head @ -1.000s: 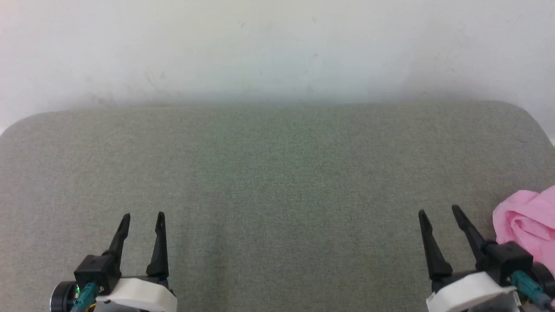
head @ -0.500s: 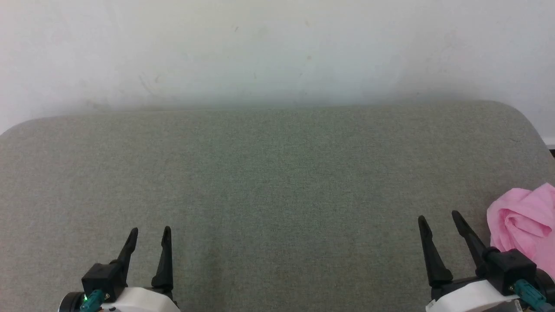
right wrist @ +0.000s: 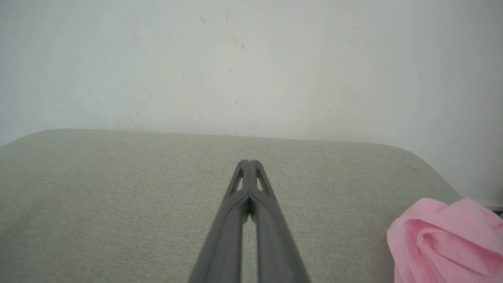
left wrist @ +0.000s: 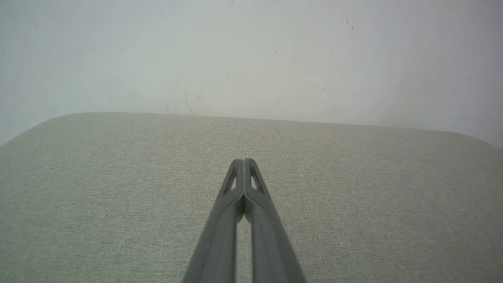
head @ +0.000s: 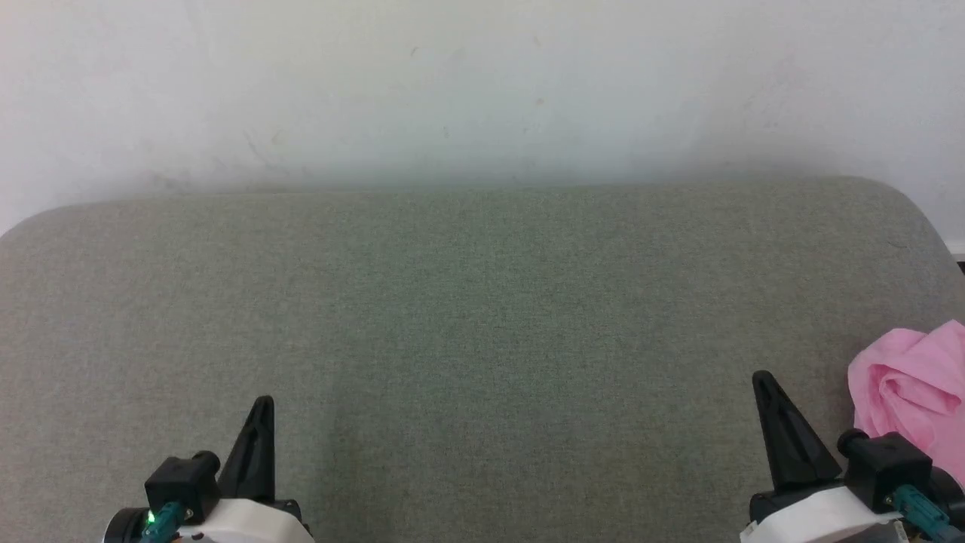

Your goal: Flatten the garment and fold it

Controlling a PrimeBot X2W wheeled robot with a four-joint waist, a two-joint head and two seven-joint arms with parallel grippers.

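Garment (head: pixel 907 394) bunched at right edge of tabletop (head: pixel 482 302), just beside right pincer (head: pixel 765 385), well apart from left pincer (head: pixel 261 407); no clear long axis; both pincers pressed together, empty.

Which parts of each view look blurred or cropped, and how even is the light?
Head view: flat, even light, faint shadow where wall meets cushion; the garment is cropped at the frame edge. Left wrist view: left gripper blurs toward the lens. Right wrist view: right gripper likewise, garment cropped too.
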